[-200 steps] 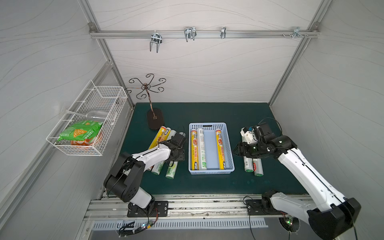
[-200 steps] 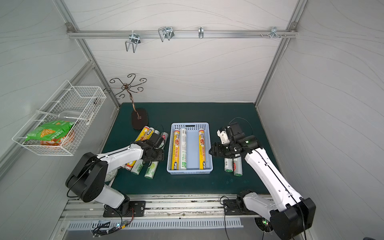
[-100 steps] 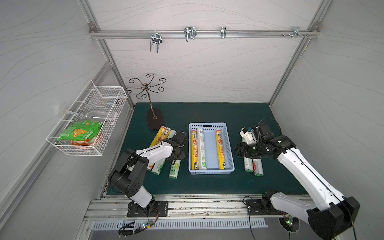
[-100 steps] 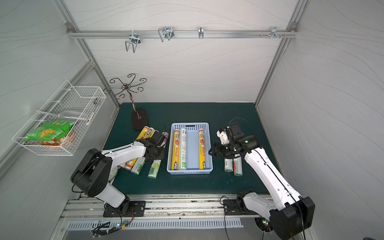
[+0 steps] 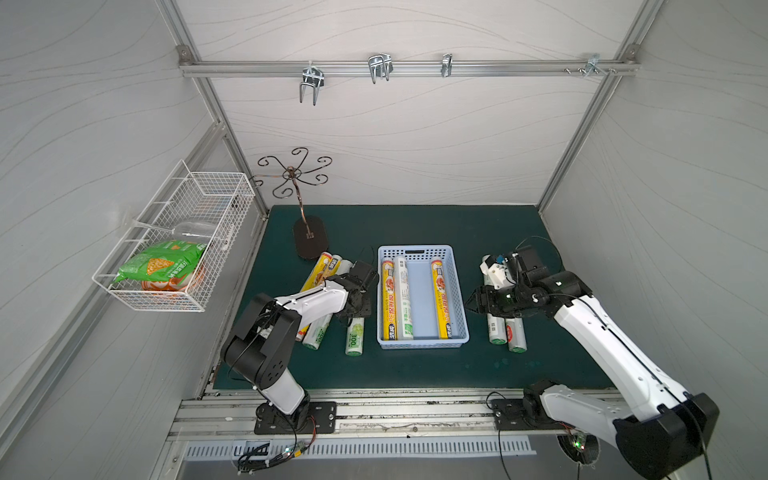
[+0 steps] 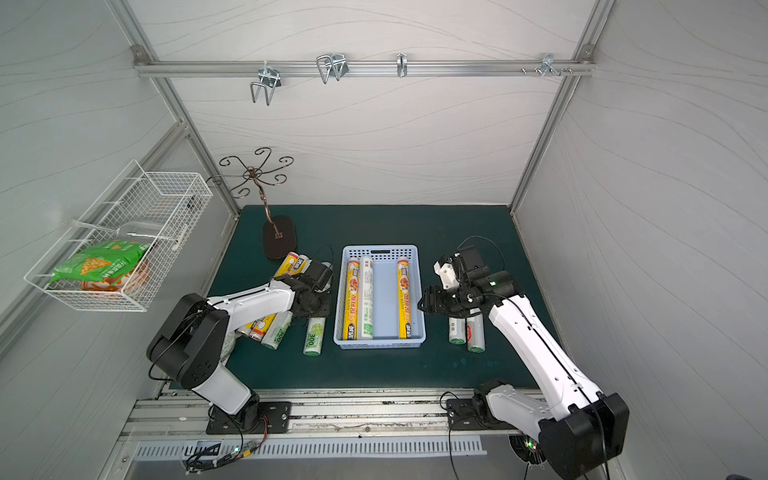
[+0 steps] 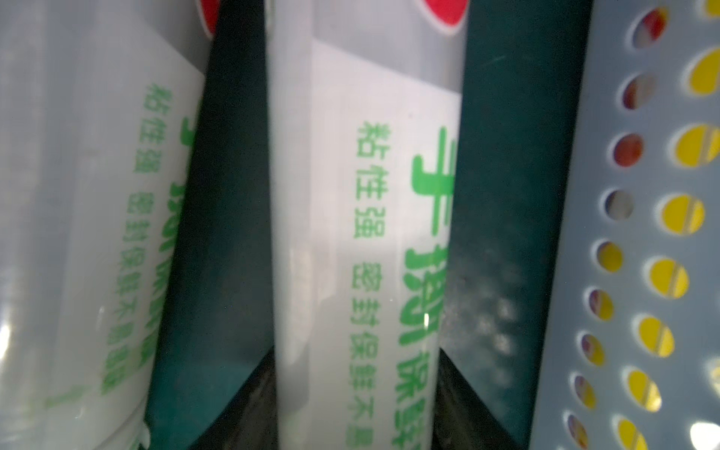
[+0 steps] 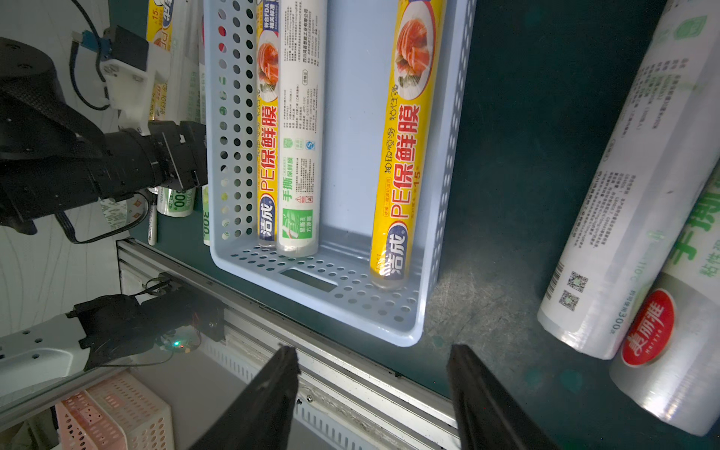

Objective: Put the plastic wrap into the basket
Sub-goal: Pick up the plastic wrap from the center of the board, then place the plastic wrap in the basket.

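Observation:
The pale-blue basket (image 5: 415,250) (image 6: 380,250) holds three plastic wrap rolls: yellow (image 5: 388,299), white (image 5: 402,297) and yellow (image 5: 440,297). Just left of it my left gripper (image 5: 353,309) (image 6: 313,309) (image 7: 355,352) is low over a white roll with green print (image 5: 354,338) (image 7: 350,195). Its fingers press both sides of that roll. More rolls (image 5: 322,268) lie further left. My right gripper (image 5: 471,303) (image 8: 373,350) hangs open and empty by the basket's right wall. Two white rolls (image 5: 496,330) (image 5: 515,336) lie on the mat under that arm.
A metal hook stand (image 5: 309,243) stands behind the left pile. A white wire basket (image 5: 178,249) with snack bags hangs on the left wall. The aluminium rail (image 5: 374,407) runs along the mat's front edge. A pink crate (image 8: 117,417) sits below it.
My left gripper has closed on the white roll next to the basket; the roll has shifted slightly toward the basket. The right arm has not moved.

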Robot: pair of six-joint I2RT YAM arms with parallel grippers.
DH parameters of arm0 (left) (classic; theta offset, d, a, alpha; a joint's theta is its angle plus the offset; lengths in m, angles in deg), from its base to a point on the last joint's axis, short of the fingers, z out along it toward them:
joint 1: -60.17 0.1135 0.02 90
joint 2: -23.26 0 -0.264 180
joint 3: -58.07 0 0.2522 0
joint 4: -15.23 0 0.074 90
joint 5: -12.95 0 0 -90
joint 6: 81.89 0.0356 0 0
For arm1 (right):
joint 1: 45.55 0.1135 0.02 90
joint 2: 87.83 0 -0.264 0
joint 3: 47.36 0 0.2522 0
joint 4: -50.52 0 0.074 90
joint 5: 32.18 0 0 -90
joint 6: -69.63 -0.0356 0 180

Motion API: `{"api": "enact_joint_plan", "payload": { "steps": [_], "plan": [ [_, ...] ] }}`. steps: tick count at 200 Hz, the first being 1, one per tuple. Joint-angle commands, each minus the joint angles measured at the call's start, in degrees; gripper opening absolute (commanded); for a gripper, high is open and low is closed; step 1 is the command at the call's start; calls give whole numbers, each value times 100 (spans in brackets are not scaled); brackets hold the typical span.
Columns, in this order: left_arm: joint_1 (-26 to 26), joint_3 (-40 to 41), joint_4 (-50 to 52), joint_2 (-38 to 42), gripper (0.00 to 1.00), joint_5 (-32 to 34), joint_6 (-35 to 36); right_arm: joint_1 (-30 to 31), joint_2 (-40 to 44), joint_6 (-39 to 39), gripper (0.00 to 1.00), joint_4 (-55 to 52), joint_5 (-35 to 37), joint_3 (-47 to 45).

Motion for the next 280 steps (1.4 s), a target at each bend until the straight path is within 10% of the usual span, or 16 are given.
{"api": "enact_joint_plan", "payload": {
  "steps": [1,170,280],
  "plan": [
    [16,-130,-310,-73,42,-212,-17,-48,31,87,66,18,-98,-83],
    [-151,-1316,1172,1879,29,-126,-698,-135,136,95,66,9,-160,-101],
    [-1456,-2452,584,571,26,392,-1595,-241,234,173,67,18,-124,-232]
  ]
}}
